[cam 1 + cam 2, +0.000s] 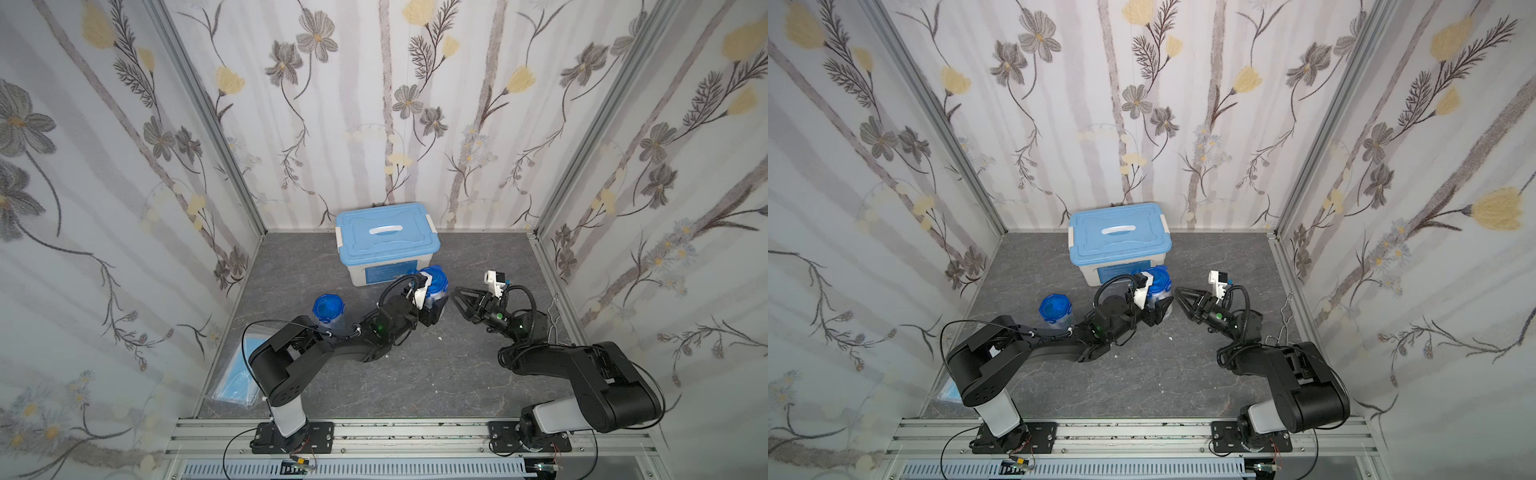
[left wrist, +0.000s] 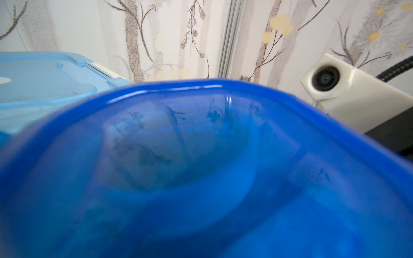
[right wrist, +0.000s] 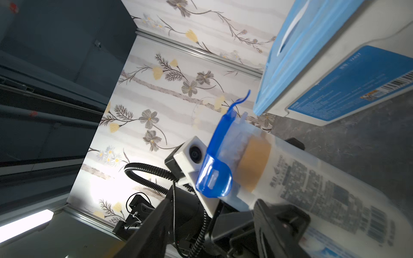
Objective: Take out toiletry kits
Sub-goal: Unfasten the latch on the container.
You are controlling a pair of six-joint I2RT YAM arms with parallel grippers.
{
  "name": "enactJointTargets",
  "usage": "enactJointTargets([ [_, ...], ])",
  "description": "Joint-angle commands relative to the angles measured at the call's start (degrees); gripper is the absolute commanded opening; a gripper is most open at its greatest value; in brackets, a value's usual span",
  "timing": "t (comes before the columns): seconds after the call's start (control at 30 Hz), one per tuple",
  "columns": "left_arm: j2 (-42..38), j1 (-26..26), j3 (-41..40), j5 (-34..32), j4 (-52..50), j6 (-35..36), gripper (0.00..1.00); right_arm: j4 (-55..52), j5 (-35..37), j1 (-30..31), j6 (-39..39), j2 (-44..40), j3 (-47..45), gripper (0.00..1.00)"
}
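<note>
left tool (image 1: 434, 313) grips a lidded cup (image 1: 435, 282) before the box (image 1: 386, 241); right tool (image 1: 459, 304) gapes open just beside it. second cup (image 1: 328, 309) stands apart.

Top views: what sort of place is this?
Likely a robot test cell dressed as a room, not a real one: wallpaper on aluminium posts, with the left arm and right arm bolted to a rail.
</note>
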Motion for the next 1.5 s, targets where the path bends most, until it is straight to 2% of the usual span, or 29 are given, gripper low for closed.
enactJointTargets([
  [0.0,-2.1,-0.4,1.0,1.0,4.2,-0.3,0.43,12.2,2.0,0.2,1.5,-1.4,0.6,0.61],
  [0.1,-3.9,-1.0,1.9,1.2,2.2,0.4,0.43,13.0,2.8,0.9,3.4,-2.3,1.9,0.6],
  [0.27,-6.3,-1.4,2.5,0.8,1.3,1.9,0.43,6.5,3.3,2.8,0.8,-5.9,3.0,0.6],
  [0.4,-6.7,-2.3,2.6,0.9,2.0,3.4,0.43,9.9,4.1,2.9,4.1,-6.1,4.1,0.6],
  [0.73,-8.4,-3.4,2.3,1.4,5.0,3.3,0.43,12.6,5.6,4.8,5.5,-4.9,5.6,0.59],
  [1.03,-8.6,-4.0,3.4,3.3,4.9,1.8,0.42,13.5,8.9,8.4,6.0,-5.1,9.0,0.49],
  [1.23,-8.0,-4.1,3.4,4.2,5.2,0.9,0.41,13.7,10.6,9.5,6.7,-6.8,10.1,0.48],
  [1.47,-6.8,-4.7,5.6,3.5,-0.3,2.4,0.37,13.7,12.6,12.6,7.3,-8.0,13.5,0.34],
])
